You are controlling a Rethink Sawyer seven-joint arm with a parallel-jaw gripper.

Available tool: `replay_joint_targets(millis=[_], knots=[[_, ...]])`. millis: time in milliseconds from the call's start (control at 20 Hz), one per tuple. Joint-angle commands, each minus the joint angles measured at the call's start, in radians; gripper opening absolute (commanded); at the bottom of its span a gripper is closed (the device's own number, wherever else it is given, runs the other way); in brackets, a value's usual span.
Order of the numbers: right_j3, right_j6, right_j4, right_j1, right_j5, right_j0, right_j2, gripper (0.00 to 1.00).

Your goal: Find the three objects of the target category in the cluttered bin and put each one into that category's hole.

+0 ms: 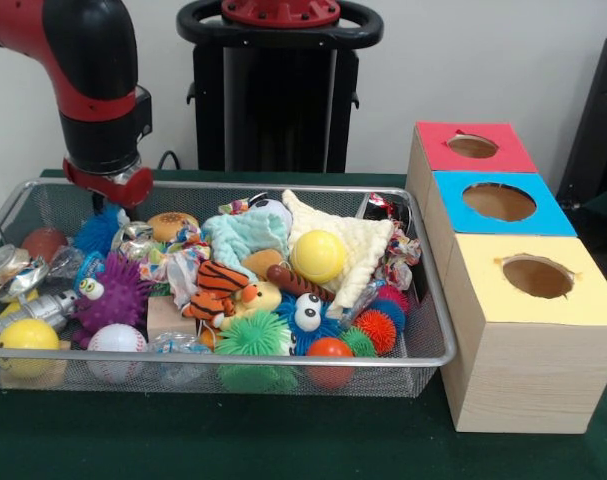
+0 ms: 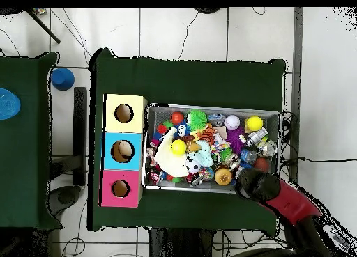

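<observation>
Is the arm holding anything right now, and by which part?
Cannot be told. The arm's end hangs over the far corner of the basket, its tip hidden among the toys; no bag shows in a grip.

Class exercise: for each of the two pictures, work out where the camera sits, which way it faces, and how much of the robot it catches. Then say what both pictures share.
Front view: across the table, facing the pedestal; the red and black arm comes down over the bin's far left corner.
Overhead view: above, looking straight down; the arm enters from bottom right.
Shared: the bin, the yellow ball, and the blue-faced box between the red and yellow ones.
</observation>
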Motion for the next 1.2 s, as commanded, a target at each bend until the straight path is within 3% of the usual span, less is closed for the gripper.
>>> replay_joint_targets(millis=[50, 400, 800, 1200], knots=[[-0.053, -0.012, -0.032, -0.02, 0.162, 0.014, 0.084, 1.0], [-0.056, 0.005, -0.052, 0.038, 0.179, 0.029, 0.052, 1.0], [-0.079, 0.075, -0.031, 0.078, 0.046, 0.032, 0.052, 1.0], [-0.088, 0.074, -0.048, 0.079, -0.084, 0.016, 0.087, 1.0]])
